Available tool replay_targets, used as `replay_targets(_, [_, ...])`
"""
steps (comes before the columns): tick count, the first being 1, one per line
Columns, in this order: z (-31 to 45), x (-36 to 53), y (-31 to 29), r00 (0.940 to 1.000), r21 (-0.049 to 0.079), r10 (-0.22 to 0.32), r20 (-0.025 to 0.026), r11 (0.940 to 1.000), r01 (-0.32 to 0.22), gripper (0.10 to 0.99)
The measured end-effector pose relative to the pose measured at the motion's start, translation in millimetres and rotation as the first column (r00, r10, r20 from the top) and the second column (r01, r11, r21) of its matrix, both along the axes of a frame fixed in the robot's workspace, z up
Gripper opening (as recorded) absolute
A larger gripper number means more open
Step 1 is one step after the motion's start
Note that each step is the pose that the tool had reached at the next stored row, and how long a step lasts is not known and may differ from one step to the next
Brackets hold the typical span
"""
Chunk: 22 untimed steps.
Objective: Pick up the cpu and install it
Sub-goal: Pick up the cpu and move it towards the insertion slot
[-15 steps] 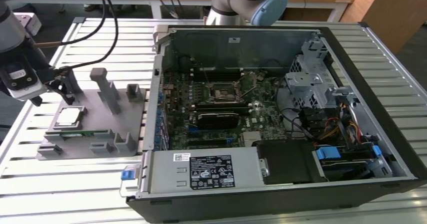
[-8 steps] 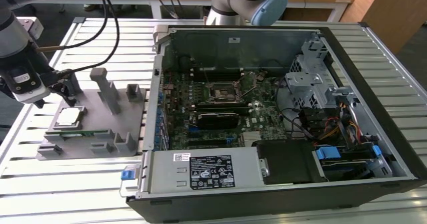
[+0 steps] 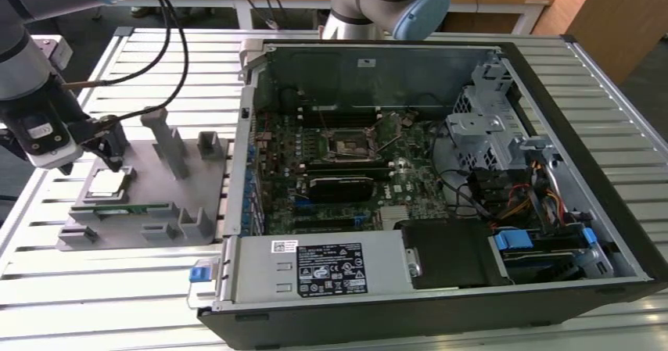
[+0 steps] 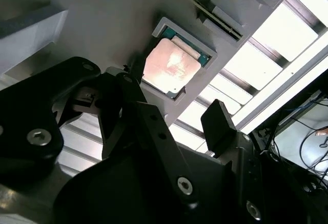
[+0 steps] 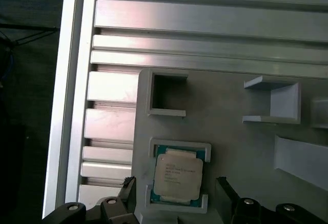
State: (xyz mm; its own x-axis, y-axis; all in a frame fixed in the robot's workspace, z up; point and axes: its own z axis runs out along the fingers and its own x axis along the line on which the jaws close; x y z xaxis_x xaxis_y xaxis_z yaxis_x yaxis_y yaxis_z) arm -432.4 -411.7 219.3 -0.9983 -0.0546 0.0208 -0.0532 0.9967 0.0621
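Hovering in the exterior view, the hand (image 3: 113, 163), released and empty, hangs just above the cpu (image 3: 108, 183). The cpu lies flat in a pocket of the grey fixture (image 3: 84, 230) near the desk (image 3: 62, 273) edge at the exterior view's left, and the open computer case (image 3: 615, 234) stands beside it with the motherboard socket (image 3: 345, 142) inside. In the second wrist view, the cpu (image 4: 169, 67) sits in its pocket beyond the spread black fingers (image 4: 218, 119), untouched. In the first wrist view, the cpu (image 5: 178, 175) lies silver face up with the fingers (image 5: 225, 188) apart on either side, and the slatted desk (image 5: 205, 19) borders the fixture.
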Motion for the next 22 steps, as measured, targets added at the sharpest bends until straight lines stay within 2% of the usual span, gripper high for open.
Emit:
replay_targets(15, [-21.9,0.2,-0.1,1.0000,0.000,-0.001,0.0000,1.0000,0.001,0.714])
replay_targets(22, [-29.7,0.3,2.0,1.0000,0.000,-0.005,0.0000,1.0000,0.005,0.714])
